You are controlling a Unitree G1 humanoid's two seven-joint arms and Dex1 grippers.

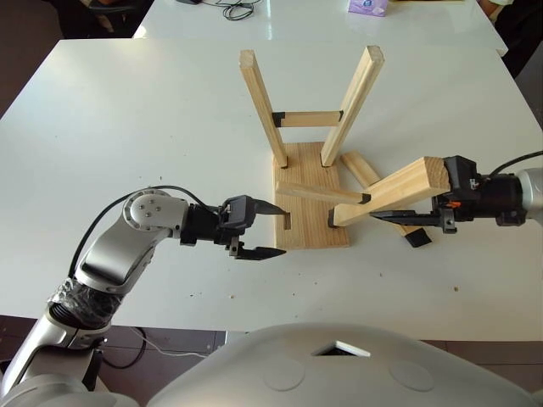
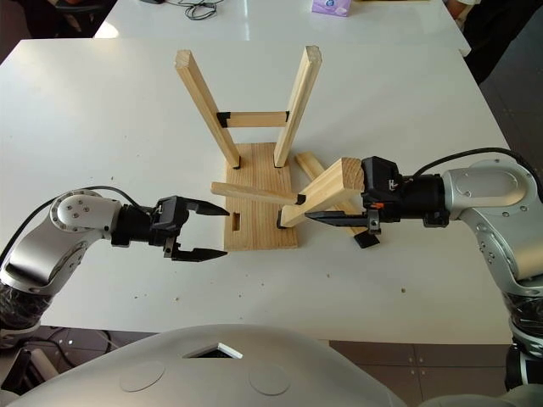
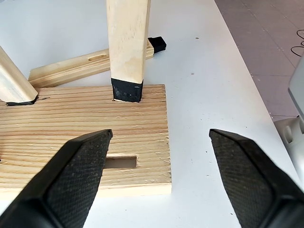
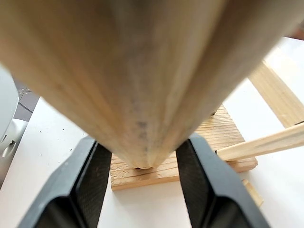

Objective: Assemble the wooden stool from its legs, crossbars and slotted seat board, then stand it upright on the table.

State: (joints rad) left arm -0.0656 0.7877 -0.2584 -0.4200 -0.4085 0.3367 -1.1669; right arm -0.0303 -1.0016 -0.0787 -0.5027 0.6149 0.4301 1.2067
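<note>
Stool leg (image 1: pixel 390 191) first: pinching it from both sides in the right gripper (image 4: pixel 142 142), holding it steeply tilted, upper end leaning toward 3 o'clock, black-tipped foot (image 3: pixel 127 90) meeting the seat board (image 1: pixel 305 165) by its near right corner. Not showing whether that foot is sitting in a slot.

Risking a jam, judging by the lean: pressing down at this slant, likely binding the foot or levering the flat board up off the table (image 1: pixel 127 127). Risking a slip too, gripping so close to the leg's top end and turning it about the foot.

Carrying along a crossbar (image 1: pixel 318 193) fixed to the held leg, pointing toward 9 o'clock, free end hanging over the board and joining nothing. Swinging the leg upright, probably sweeping that bar toward the two standing legs (image 1: pixel 263 106) at the board's 12 o'clock end, possibly nudging them and their own crossbar (image 1: pixel 310 119) out of their seats.

On the other side: hovering with fingers spread wide and gripping nothing, the left gripper (image 1: pixel 284 230) sitting at the board's near 9 o'clock edge, the empty slot (image 3: pixel 121 162) lying just under the gap. Offering no bracing to the board while open.

Lying flat beyond the held leg, at the board's 3 o'clock side: a loose slotted leg (image 1: pixel 365 170).
</note>
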